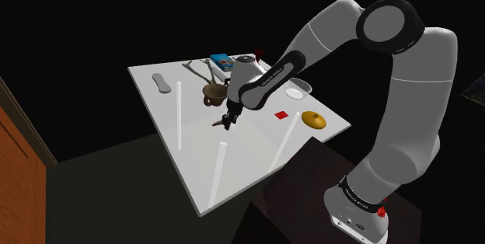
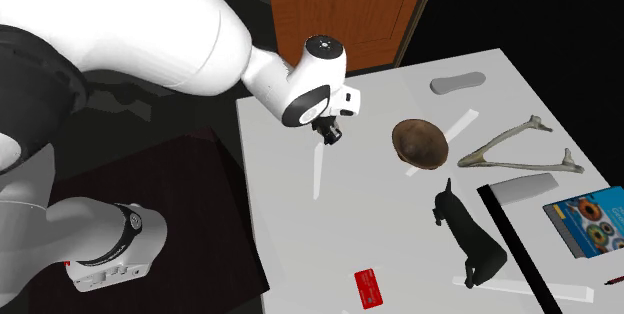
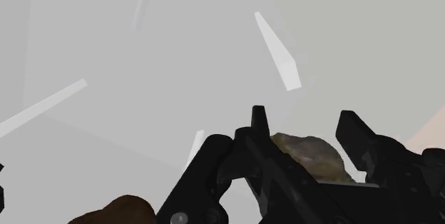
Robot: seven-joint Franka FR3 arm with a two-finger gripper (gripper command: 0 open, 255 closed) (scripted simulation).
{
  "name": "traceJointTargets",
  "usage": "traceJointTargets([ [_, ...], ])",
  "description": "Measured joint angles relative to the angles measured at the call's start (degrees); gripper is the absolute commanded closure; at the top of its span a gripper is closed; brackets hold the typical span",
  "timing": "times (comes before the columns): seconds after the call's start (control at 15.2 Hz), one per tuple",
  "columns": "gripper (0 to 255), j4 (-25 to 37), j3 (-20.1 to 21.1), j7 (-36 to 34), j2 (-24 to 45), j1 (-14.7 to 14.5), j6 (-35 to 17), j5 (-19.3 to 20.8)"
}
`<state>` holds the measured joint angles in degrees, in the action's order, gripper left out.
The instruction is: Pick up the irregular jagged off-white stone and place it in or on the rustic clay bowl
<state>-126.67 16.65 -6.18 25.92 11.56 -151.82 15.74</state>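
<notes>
White table point(image 1: 256, 157) fills mid-frame in the shoulder view, where the black gripper point(image 1: 228, 120) is clamped on the jagged tan-grey stone point(image 3: 314, 157), just lower right of the brown bowl point(image 1: 211, 95) (its uneven faces could let it slip during the carry across).

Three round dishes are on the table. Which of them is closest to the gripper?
The brown bowl is close to the gripper, which holds the stone. The white dish and the yellow dish lie much farther off.
</notes>
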Motion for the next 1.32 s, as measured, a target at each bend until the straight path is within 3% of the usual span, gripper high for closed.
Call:
traceJointTargets([
  [0.92,255,-0.74,3.80,3.98,-9.35,2.79,8.16,-5.69],
  [1.32,255,11.54,1.88,7.16,-2.01,3.74,13.37,-4.39],
])
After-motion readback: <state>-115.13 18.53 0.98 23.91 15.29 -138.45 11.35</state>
